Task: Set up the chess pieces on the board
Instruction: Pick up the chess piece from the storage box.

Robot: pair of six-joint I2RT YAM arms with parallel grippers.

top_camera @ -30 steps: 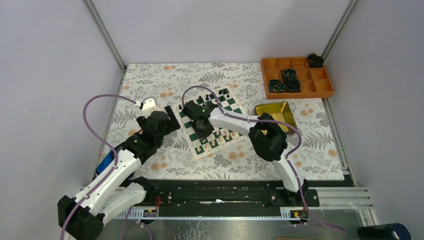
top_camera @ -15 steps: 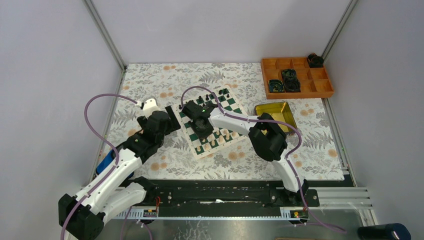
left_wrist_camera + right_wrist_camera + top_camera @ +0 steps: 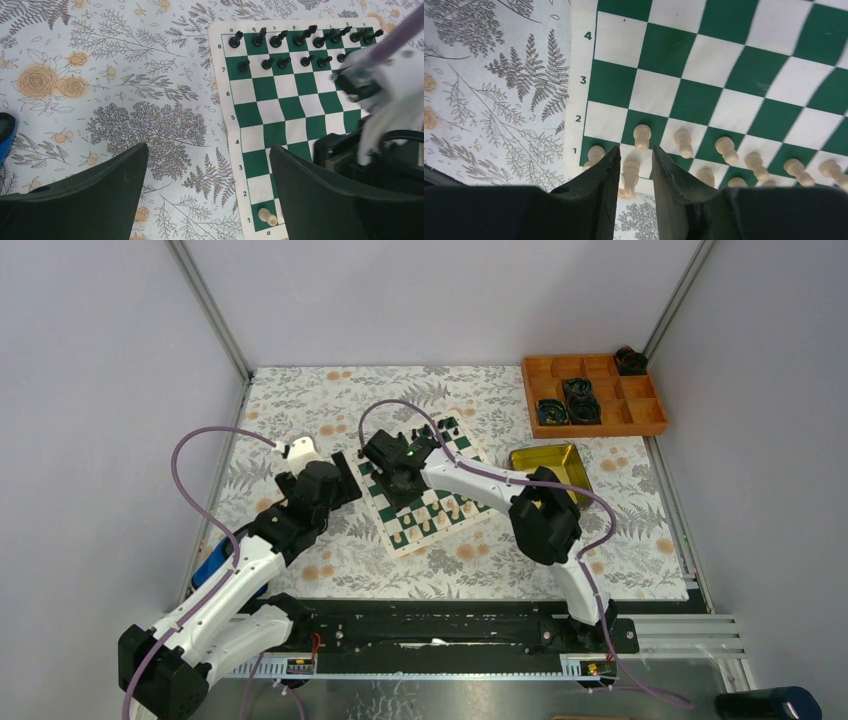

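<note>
**Right gripper stands loose about a cream piece on the first row**

A floral cloth covers the table and fills the middle of the top view. The left arm reaches up from the lower left of that view, and the right arm bends in from the lower right across the board. The board lies at a slant in the centre of the frame. An orange tray sits at the upper right with black coiled cables in some compartments. A gold tin lies between tray and board.

The left gripper hangs wide apart over the cloth just beside the board's left border, with nothing between its fingers.

The right gripper is parted narrowly. One cream piece stands upright in the gap at the bottom of its wrist view (neither finger plainly presses on it).

Black pieces fill rows 8 and 7 at the upper right of the left wrist view. Cream pieces line rows 1 and 2 along the bottom of the right wrist view
</note>
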